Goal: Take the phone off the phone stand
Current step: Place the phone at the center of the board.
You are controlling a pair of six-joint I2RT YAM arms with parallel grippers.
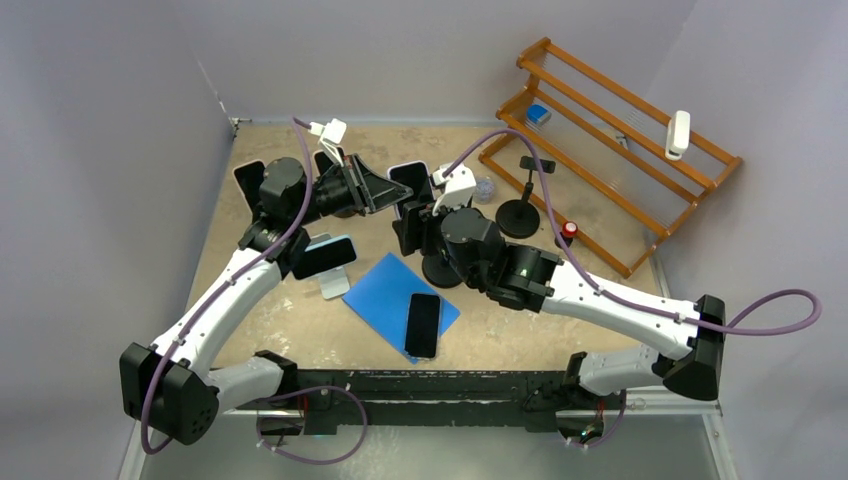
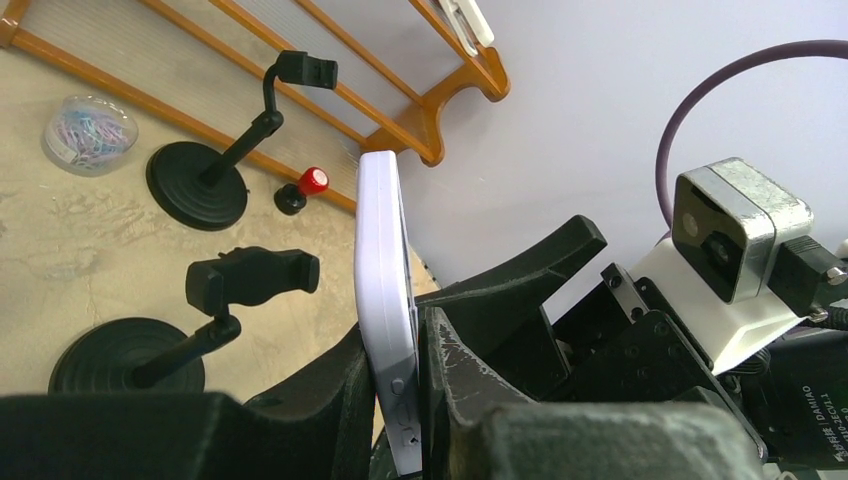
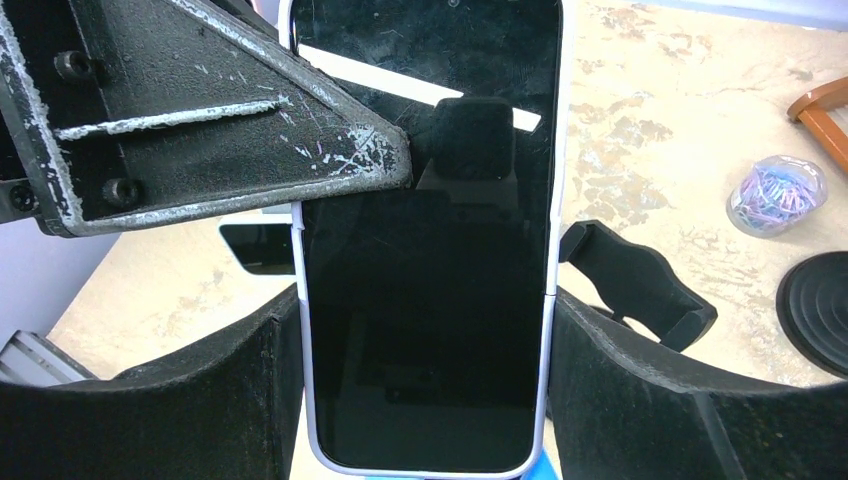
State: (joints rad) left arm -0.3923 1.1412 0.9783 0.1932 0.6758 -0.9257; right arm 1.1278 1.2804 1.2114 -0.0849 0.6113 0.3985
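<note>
Pinching the stiff, probably slick white-cased phone (image 2: pixel 380 250) across its faces, the left tool (image 2: pixel 400 395) should squeeze firmly while the right tool (image 3: pixel 425 320) clasps its long edges.

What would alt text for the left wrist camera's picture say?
A phone, seen edge-on, is pinched between the left gripper's black fingers. Behind it stand two empty phone stands, a jar of paper clips and a wooden rack.
</note>
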